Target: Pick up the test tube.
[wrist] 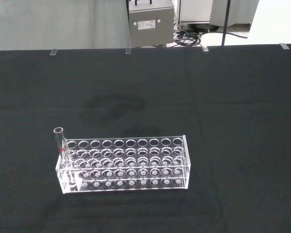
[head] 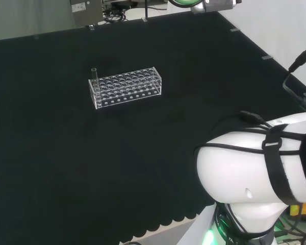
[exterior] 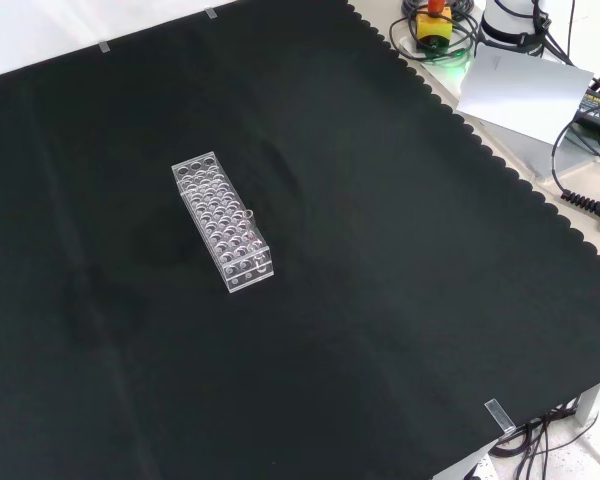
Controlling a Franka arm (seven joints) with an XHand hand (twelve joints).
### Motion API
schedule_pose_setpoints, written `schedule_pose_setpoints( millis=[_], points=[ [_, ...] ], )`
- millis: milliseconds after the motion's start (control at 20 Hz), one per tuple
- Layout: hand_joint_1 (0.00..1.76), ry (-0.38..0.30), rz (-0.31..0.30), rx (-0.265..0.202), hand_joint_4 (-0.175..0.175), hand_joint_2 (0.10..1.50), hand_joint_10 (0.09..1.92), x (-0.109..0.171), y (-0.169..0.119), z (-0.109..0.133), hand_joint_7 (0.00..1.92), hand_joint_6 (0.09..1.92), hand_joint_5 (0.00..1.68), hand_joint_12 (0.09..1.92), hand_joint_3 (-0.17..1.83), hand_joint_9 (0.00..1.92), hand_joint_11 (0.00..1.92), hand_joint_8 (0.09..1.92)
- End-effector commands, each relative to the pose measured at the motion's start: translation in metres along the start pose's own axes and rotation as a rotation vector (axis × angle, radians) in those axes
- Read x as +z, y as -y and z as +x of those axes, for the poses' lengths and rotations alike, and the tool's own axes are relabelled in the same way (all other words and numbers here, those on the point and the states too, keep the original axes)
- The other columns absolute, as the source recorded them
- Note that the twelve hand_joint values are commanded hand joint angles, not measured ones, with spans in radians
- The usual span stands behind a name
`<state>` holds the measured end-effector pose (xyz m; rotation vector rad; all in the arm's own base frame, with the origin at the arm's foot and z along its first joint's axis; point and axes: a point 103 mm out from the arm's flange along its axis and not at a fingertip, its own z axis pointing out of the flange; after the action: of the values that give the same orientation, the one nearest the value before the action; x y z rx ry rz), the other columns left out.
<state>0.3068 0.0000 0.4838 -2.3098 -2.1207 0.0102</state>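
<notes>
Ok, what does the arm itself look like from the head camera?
The arm is a big, rounded, glossy white link. Black cables run over its top, and a black strap wraps round it. Lower down, at its base, a green light glows.

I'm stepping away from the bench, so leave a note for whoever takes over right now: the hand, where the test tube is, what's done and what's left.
Hand: not holding the tube; I can't tell from these views whether it's open or closed.
Test tube: upright in a corner hole at one end of the clear rack, its open top above the rack's top plate. In the head view that is the rack's left end.
Rack: alone on the black cloth, near the middle.
Done: nothing yet; the tube is untouched.
Left: reach the tube, grasp it, lift it out.
</notes>
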Motion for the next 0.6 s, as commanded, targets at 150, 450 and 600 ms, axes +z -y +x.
schedule_pose_setpoints(
  millis=[150, 450, 600],
  points=[
    [0.62, 0.004, -0.008, -0.001, -0.020, 0.74, 0.66, 0.000, -0.001, 0.000, 0.03, 0.09, 0.04, 1.45, 0.48, 0.04, 0.03, 0.43],
    [0.60, 0.019, -0.005, -0.054, -0.019, 0.77, 0.69, 0.003, -0.021, 0.011, 0.00, 0.09, 0.03, 1.46, 0.42, 0.00, 0.00, 0.45],
    [0.62, 0.014, -0.014, -0.091, -0.028, 0.78, 0.83, 0.006, -0.039, 0.018, 0.00, 0.09, 0.08, 1.53, 0.40, 0.00, 0.00, 0.64]
  ],
)
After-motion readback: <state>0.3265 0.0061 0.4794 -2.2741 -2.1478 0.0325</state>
